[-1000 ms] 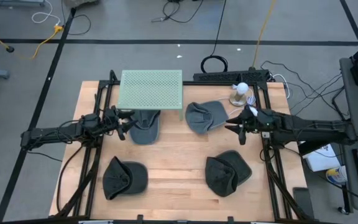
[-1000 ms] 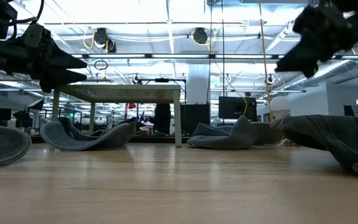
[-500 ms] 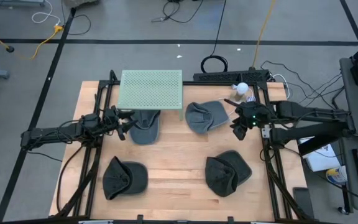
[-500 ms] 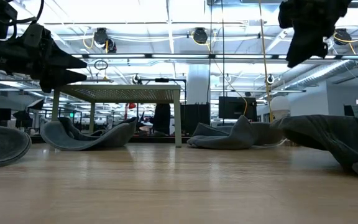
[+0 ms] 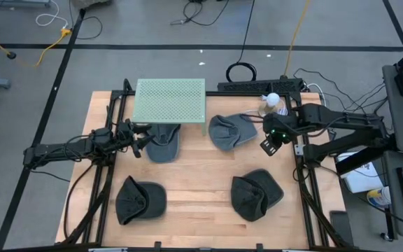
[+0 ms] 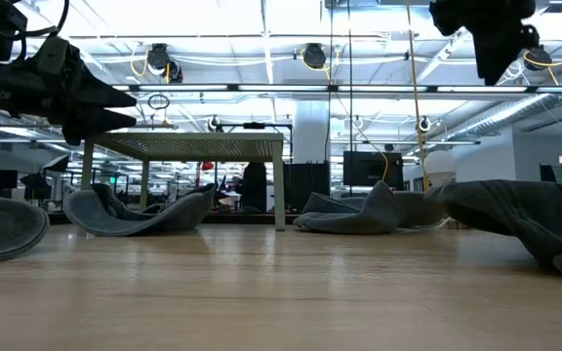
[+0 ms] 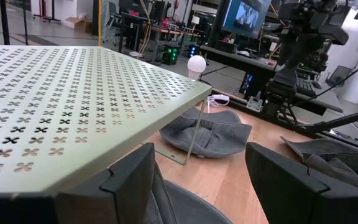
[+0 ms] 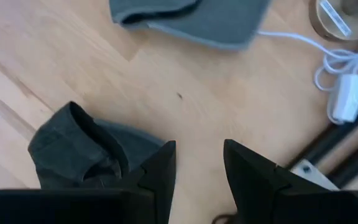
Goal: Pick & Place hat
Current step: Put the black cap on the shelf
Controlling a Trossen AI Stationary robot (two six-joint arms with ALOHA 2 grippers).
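Four grey caps lie on the wooden table. One (image 5: 163,145) sits partly under the green perforated stand (image 5: 171,99), one (image 5: 231,131) lies right of the stand, and two lie near the front edge, left (image 5: 140,199) and right (image 5: 256,194). My left gripper (image 5: 137,140) hangs level and open beside the cap under the stand, whose brim (image 7: 182,205) shows between its fingers in the left wrist view. My right gripper (image 5: 268,145) is open, raised and pointing down over bare table between the two right-hand caps (image 8: 191,18) (image 8: 82,152).
A small lamp (image 5: 271,103) with a white cable (image 8: 334,74) stands at the far right corner. Black frame rails (image 5: 301,175) run along both table sides. Bare wood lies in the table's middle (image 5: 201,175).
My right gripper has swung from pointing level toward the table's left to pointing down, and it has risen while its arm folded back toward the right edge. My left arm and all the caps have stayed put.
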